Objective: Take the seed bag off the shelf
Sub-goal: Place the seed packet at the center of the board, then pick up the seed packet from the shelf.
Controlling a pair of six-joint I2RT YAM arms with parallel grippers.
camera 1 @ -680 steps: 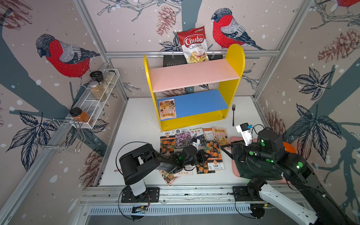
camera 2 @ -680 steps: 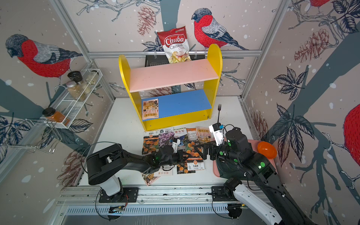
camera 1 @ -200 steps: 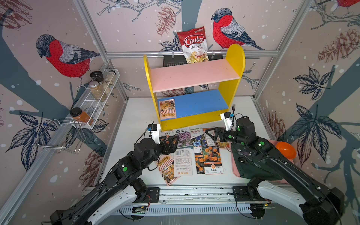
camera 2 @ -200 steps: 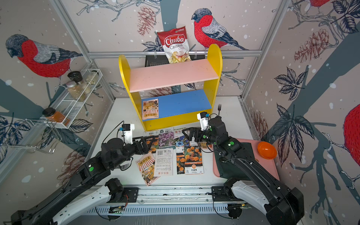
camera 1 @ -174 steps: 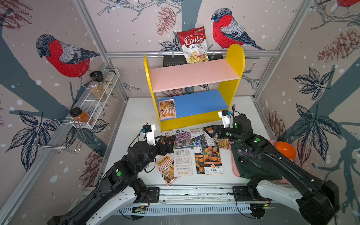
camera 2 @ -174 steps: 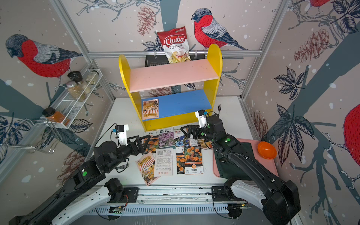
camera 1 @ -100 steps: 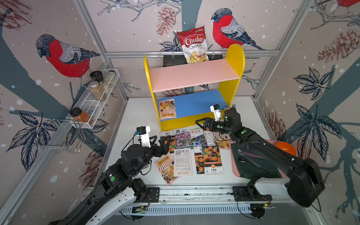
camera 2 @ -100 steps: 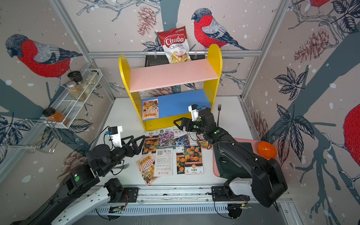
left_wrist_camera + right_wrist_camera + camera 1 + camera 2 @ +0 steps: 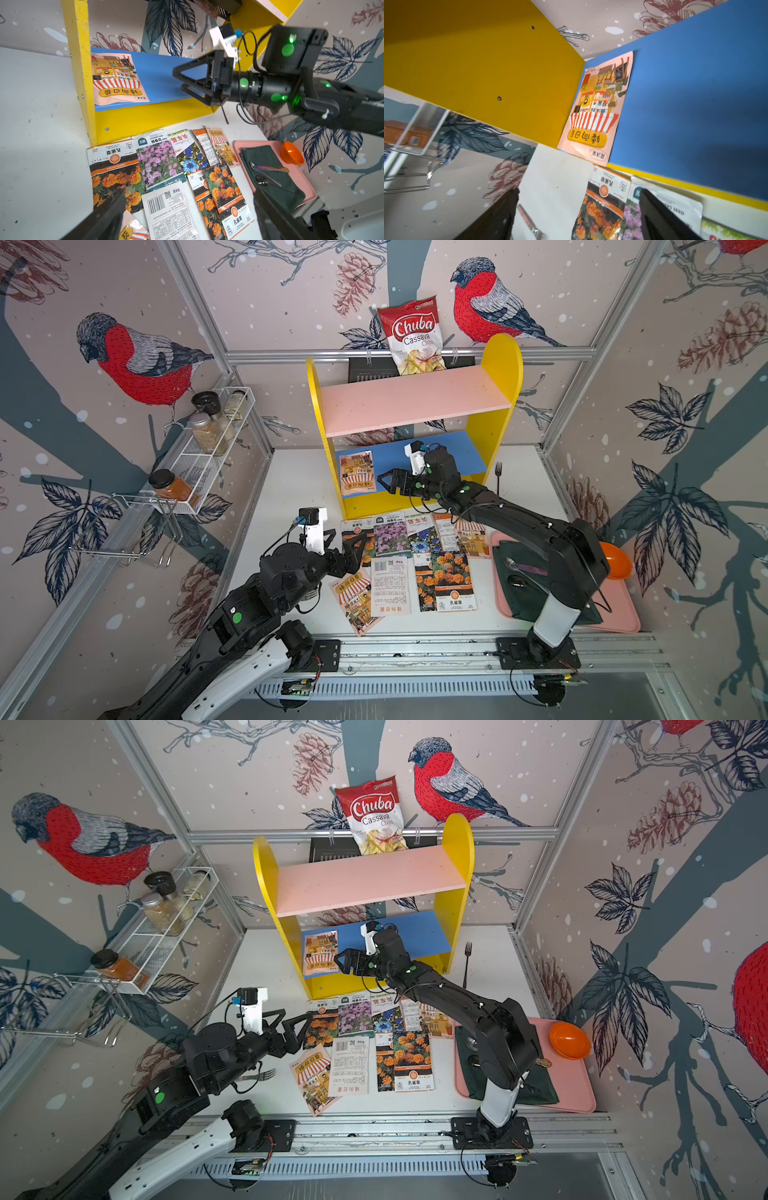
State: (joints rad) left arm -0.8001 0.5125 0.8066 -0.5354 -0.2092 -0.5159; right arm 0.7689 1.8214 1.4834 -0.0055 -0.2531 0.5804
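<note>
Seed bag [image 9: 356,472], striped-awning print up, lies flat on the blue lower board [image 9: 471,457] of the shelf [image 9: 500,364], tight beside the yellow side panel [image 9: 326,439] with its near edge at the board's front, which we judge offers a lip to pinch. We show the right gripper [image 9: 383,484] level with that board, jaws spread and empty, near the bag yet apart from it; the left gripper [image 9: 347,540] hangs spread and empty over the loose packets [image 9: 451,580] on the table [image 9: 291,481]. The pink upper board [image 9: 415,400] does not hide the lower board's rear, but blur in the right wrist view leaves any overhang unclear.
</note>
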